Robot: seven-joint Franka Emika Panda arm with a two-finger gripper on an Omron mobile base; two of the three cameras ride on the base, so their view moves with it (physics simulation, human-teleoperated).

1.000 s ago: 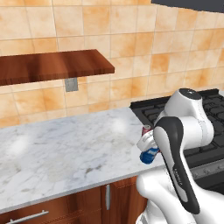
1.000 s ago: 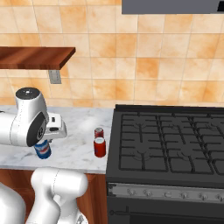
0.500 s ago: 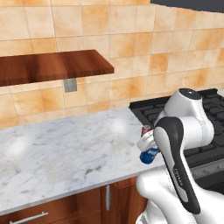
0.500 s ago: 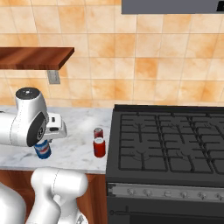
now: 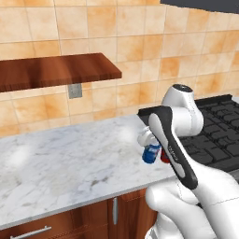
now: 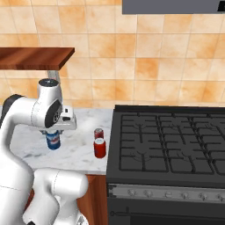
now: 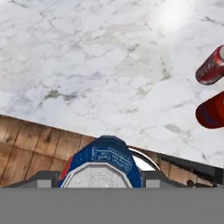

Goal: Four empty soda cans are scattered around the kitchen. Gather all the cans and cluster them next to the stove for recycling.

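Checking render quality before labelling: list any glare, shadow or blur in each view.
Left base view: pale sheen patches on the marble counter, everything sharp. Right base view: even light, soft shadow beneath the wooden shelf, stove grates crisp. Hand view: bright glare spot on the marble at top right; the blue can looms large, two red cans cut by the edge.

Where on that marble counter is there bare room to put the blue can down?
The counter is bare between the held blue can and the two red cans. It is bare left under the wooden shelf. It is crowded beside the stove.
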